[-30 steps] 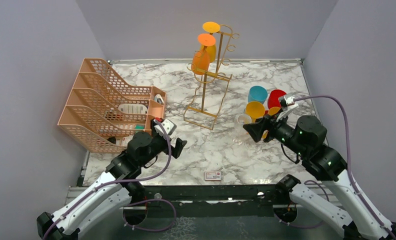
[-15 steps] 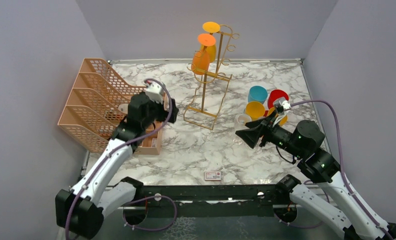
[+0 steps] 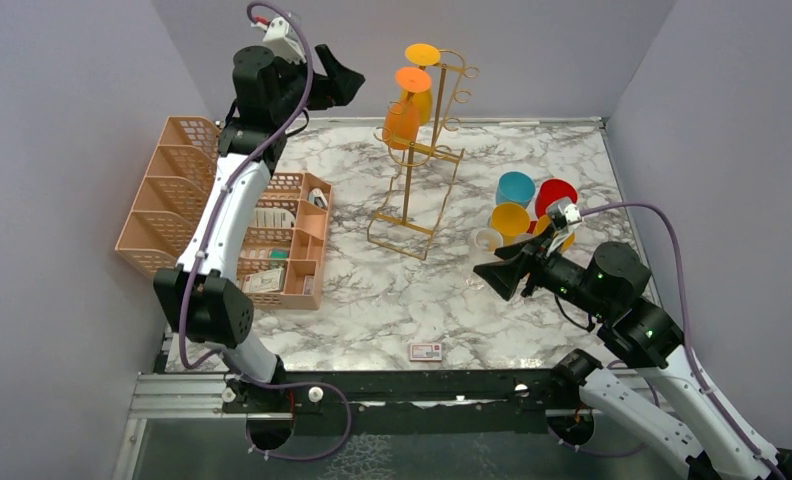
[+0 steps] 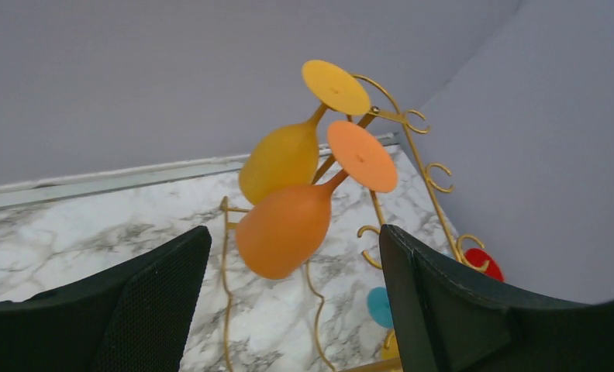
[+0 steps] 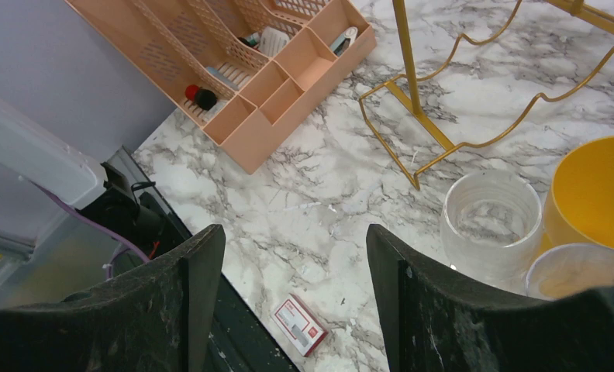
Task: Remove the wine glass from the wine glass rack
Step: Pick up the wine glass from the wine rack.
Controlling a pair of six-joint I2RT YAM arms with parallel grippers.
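Note:
The gold wire wine glass rack stands at the back middle of the marble table. Two wine glasses hang upside down from its hooks: an orange one and a yellow one behind it. My left gripper is raised high, left of the rack, open, with the orange bowl framed between its fingers but apart from them. My right gripper hovers open and empty above the table, right of the rack's base.
A peach mesh organiser fills the left side. Coloured cups and a clear tumbler cluster at the right beside my right arm. A small red-and-white box lies near the front edge.
My left arm has swung up from low beside the organiser to high at the back left, pointing at the hanging glasses. The right gripper barely shifted.

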